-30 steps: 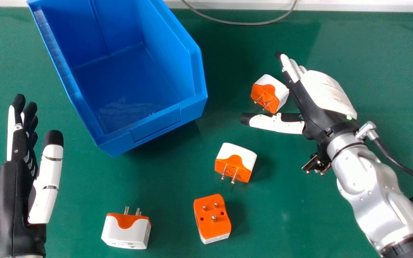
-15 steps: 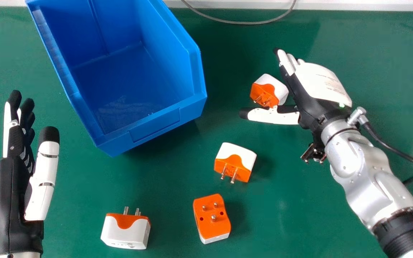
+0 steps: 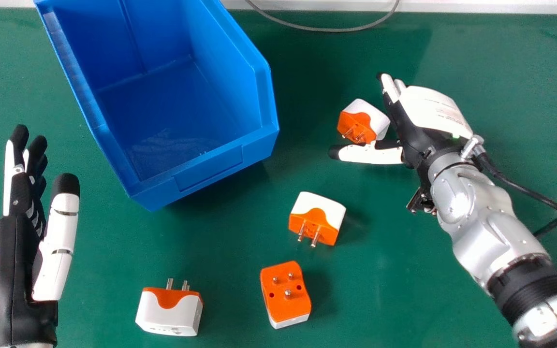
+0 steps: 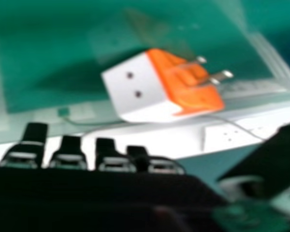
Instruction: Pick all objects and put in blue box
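The head view looks forward and steeply down from above the green tabletop (image 3: 404,290), far enough back to take in most of the blue box (image 3: 208,179) and my right hand (image 3: 405,124). The right hand view looks from beside that hand's palm, low along its fingers towards the table's pale far edge (image 3: 476,6), with the orange-and-white plug adapter (image 3: 357,124) very near. Both views share that adapter, my right fingers and thumb, and some tabletop.
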You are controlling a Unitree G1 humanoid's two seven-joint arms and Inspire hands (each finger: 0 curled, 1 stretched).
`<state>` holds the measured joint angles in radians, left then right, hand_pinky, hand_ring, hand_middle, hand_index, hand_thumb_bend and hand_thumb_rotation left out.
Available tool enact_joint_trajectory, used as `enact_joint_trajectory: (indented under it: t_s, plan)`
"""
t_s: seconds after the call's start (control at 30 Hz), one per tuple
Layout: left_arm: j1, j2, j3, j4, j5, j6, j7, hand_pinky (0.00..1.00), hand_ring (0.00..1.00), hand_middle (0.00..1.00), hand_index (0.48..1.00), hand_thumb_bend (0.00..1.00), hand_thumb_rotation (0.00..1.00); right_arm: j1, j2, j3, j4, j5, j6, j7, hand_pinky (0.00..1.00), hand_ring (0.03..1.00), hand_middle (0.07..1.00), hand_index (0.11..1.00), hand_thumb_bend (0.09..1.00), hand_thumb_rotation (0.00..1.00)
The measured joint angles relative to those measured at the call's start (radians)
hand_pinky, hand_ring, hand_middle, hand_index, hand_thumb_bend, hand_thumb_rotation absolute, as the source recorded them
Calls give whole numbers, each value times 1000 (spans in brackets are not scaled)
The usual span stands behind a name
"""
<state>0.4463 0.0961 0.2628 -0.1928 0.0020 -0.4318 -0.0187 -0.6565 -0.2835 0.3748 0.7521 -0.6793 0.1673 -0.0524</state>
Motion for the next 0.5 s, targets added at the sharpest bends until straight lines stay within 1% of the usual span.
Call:
enact_joint_trajectory:
  t_s: [0.07,0.2,0.27,0.4,0.43,0.5]
  plan:
    - [-2,0,1,7,0,-7,0,996,979,975,995,410,918,-8,4,11,19,-1,8,0,915,991,1000,992,625,624]
    - [-2,0,1,8,0,-14,0,997,981,978,997,417,923,-20,8,29,41,-2,36,1,917,992,1000,995,622,614]
    - [2,0,0,5,0,-13,0,999,983,979,999,417,931,-29,9,37,48,-2,45,1,919,992,1000,996,622,609]
    - [3,0,0,4,-1,-13,0,1000,988,983,1000,428,931,-44,9,58,63,-4,61,0,905,984,1000,993,625,605]
    - [4,0,0,2,-1,-10,0,1000,989,983,1000,427,931,-46,10,63,66,-4,64,0,903,984,1000,992,626,604]
    - [8,-1,0,-7,-1,1,0,1000,991,983,1000,426,929,-48,11,73,71,-4,68,0,900,982,1000,990,628,609]
